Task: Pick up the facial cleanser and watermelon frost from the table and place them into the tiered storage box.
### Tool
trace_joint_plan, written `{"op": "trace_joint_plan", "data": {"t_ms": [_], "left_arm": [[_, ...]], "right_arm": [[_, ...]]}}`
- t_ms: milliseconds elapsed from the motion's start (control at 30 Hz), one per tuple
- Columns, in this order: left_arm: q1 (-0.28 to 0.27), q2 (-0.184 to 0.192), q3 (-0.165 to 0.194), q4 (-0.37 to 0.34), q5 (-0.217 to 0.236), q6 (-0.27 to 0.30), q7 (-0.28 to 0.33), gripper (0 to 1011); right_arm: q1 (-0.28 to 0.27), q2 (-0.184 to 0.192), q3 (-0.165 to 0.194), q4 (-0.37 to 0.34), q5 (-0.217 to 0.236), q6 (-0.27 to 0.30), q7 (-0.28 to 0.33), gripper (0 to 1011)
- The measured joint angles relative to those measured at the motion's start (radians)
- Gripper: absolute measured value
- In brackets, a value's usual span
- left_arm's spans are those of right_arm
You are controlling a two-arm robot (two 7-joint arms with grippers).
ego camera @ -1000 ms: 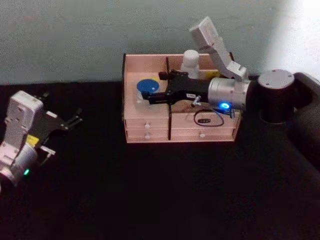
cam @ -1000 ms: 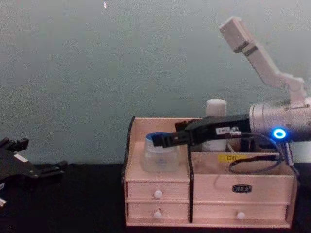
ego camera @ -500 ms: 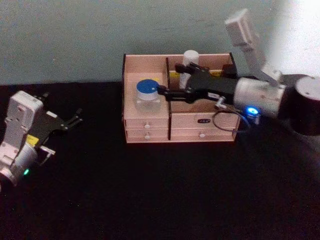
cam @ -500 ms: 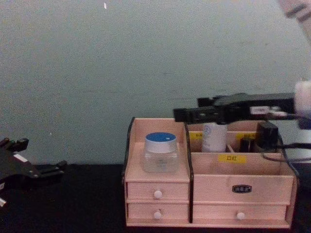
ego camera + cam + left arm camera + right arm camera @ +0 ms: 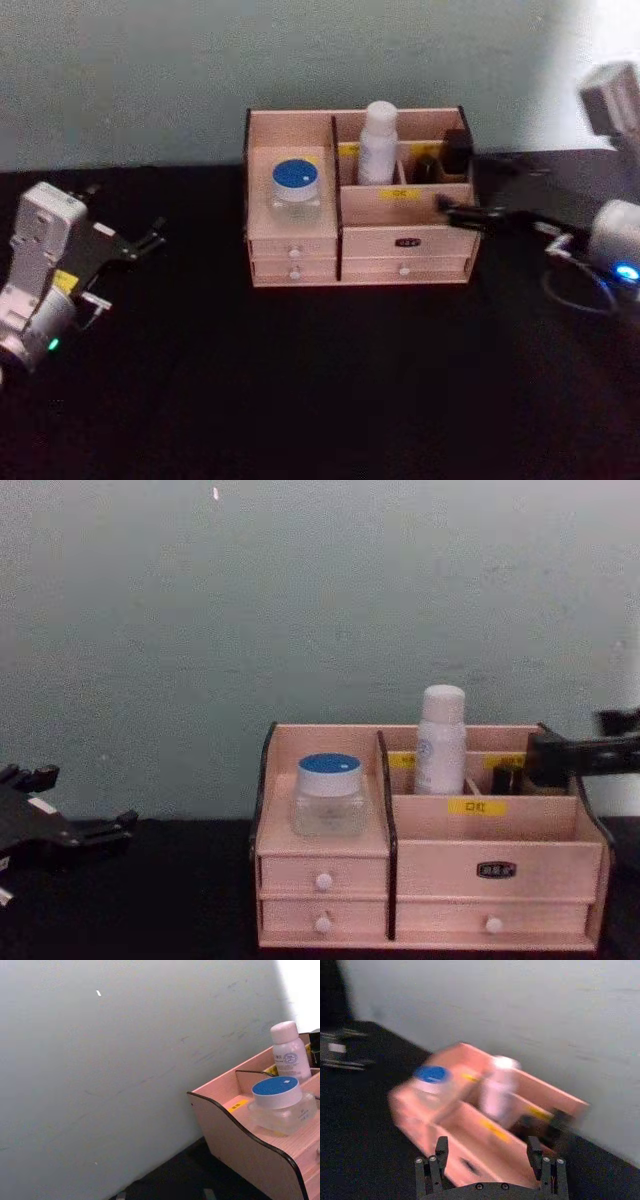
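Observation:
The tiered storage box (image 5: 400,241) stands at the back of the black table. A clear jar with a blue lid (image 5: 295,190) rests on its left step, also seen as the jar (image 5: 328,798). A white bottle (image 5: 377,146) stands upright in a rear compartment. Their labels are too small to tell which is the facial cleanser and which the watermelon frost. My right gripper (image 5: 470,190) hovers just off the box's right end, open and empty (image 5: 489,1160). My left gripper (image 5: 125,215) sits open at the far left, apart from the box.
Small dark items (image 5: 455,152) fill the box's right rear slots. A pale wall (image 5: 300,600) rises close behind the box. Black tabletop (image 5: 320,380) stretches in front and to the left.
My right gripper has pulled back to the right, off the top of the box, leaving the blue-lidded jar on the left step. The left arm has not moved.

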Motion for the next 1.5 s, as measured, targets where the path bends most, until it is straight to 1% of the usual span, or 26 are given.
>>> {"op": "trace_joint_plan", "data": {"t_ms": [33, 100, 133, 200, 233, 300, 333, 400, 500, 633, 733, 833, 867, 900, 1000, 1500], "left_arm": [[0.0, 0.0, 0.0, 0.0, 0.0, 0.0, 0.0, 1001], [0.0, 0.0, 0.0, 0.0, 0.0, 0.0, 0.0, 1001], [0.0, 0.0, 0.0, 0.0, 0.0, 0.0, 0.0, 1001], [0.0, 0.0, 0.0, 0.0, 0.0, 0.0, 0.0, 1001], [0.0, 0.0, 0.0, 0.0, 0.0, 0.0, 0.0, 1001], [0.0, 0.0, 0.0, 0.0, 0.0, 0.0, 0.0, 1001], [0.0, 0.0, 0.0, 0.0, 0.0, 0.0, 0.0, 1001], [0.0, 0.0, 0.0, 0.0, 0.0, 0.0, 0.0, 1001], [0.0, 0.0, 0.0, 0.0, 0.0, 0.0, 0.0, 1001], [0.0, 0.0, 0.0, 0.0, 0.0, 0.0, 0.0, 1001], [0.0, 0.0, 0.0, 0.0, 0.0, 0.0, 0.0, 1001], [0.0, 0.0, 0.0, 0.0, 0.0, 0.0, 0.0, 1001], [0.0, 0.0, 0.0, 0.0, 0.0, 0.0, 0.0, 1001], [0.0, 0.0, 0.0, 0.0, 0.0, 0.0, 0.0, 1001], [0.0, 0.0, 0.0, 0.0, 0.0, 0.0, 0.0, 1001], [0.0, 0.0, 0.0, 0.0, 0.0, 0.0, 0.0, 1001]], "right_arm": [[-0.037, 0.011, 0.031, -0.023, -0.015, -0.002, -0.056, 1003], [-0.069, 0.016, 0.058, -0.038, -0.029, -0.005, -0.108, 1003], [-0.102, 0.017, 0.088, -0.048, -0.04, -0.009, -0.163, 1002], [-0.131, 0.015, 0.115, -0.056, -0.05, -0.011, -0.208, 1003], [-0.155, 0.009, 0.137, -0.059, -0.062, -0.014, -0.252, 1002], [-0.172, 0.003, 0.154, -0.06, -0.072, -0.015, -0.286, 1002], [-0.187, -0.006, 0.168, -0.06, -0.083, -0.015, -0.321, 1002], [-0.205, -0.024, 0.182, -0.05, -0.1, -0.009, -0.37, 1002], [-0.215, -0.043, 0.188, -0.034, -0.116, 0.001, -0.405, 1002], [-0.217, -0.066, 0.176, 0.001, -0.141, 0.011, -0.426, 1002], [-0.208, -0.09, 0.144, 0.043, -0.176, 0.016, -0.43, 1003], [-0.2, -0.107, 0.122, 0.078, -0.199, 0.016, -0.429, 1002], [-0.2, -0.107, 0.122, 0.078, -0.199, 0.016, -0.429, 1002], [-0.198, -0.115, 0.115, 0.091, -0.209, 0.014, -0.428, 1002], [-0.197, -0.128, 0.11, 0.116, -0.216, 0.01, -0.421, 1003], [-0.197, -0.123, 0.112, 0.106, -0.215, 0.009, -0.422, 1002]]}}
